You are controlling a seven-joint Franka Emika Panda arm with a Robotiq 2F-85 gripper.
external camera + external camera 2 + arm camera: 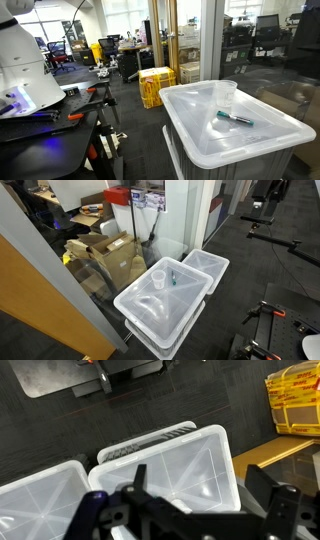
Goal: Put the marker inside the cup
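Office floor, translucent white plastic bin lid [190,135] as desk: thin dark-and-teal marker [236,119] flat beside tall clear plastic cup [227,95], off-centre toward one edge, not yet inside; Robotiq gripper [200,510] overhead, spread wide, empty; grasp, lift, drop all pending.

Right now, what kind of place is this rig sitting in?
Most likely a robotics lab or workshop in an office building: a workbench strewn with tools, a yellow-taped box, cardboard boxes, and glass partitions.
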